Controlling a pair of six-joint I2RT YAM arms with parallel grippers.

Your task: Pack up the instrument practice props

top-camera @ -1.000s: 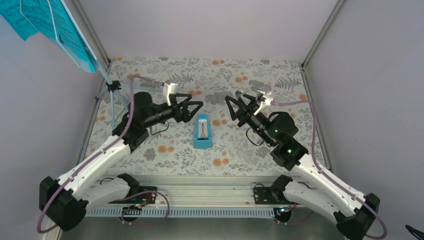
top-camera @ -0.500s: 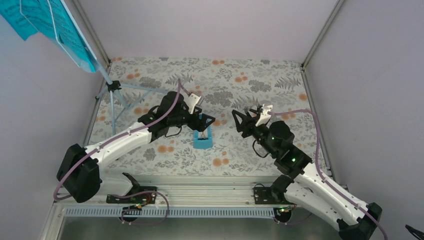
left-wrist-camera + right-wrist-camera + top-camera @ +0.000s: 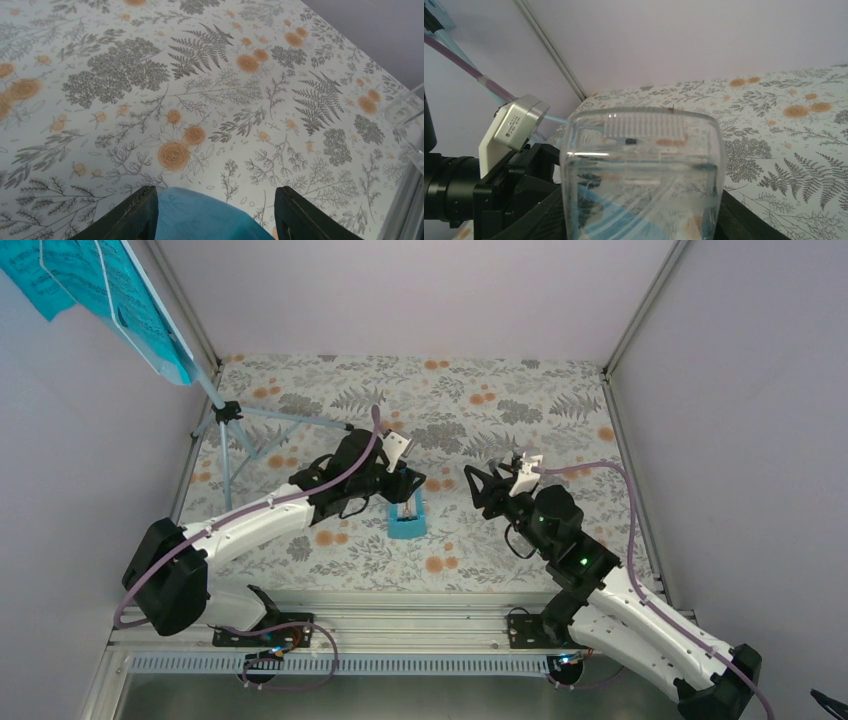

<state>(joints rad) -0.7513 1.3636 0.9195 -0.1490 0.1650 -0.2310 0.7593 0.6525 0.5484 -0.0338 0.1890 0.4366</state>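
Note:
The small blue metronome [image 3: 405,518] lies on the floral table top; in the left wrist view its blue top [image 3: 205,220] shows. My left gripper [image 3: 408,486] is over it, jaws open [image 3: 215,194], the blue body between them against the left finger [image 3: 142,212]. My right gripper [image 3: 479,486] is shut on a clear plastic box [image 3: 641,165], held just right of the metronome. The pale blue music stand [image 3: 228,420] stands at the far left, with turquoise sheet-music pages [image 3: 70,275] on its desk.
The floral mat [image 3: 500,400] covers the table, with walls and aluminium posts [image 3: 635,310] on three sides. The left arm's wrist camera [image 3: 514,127] sits close to the clear box. The stand's tripod legs [image 3: 285,420] spread behind the left arm.
My left arm came down over the metronome, jaws astride it. My right gripper drew back and lower a little with the clear box.

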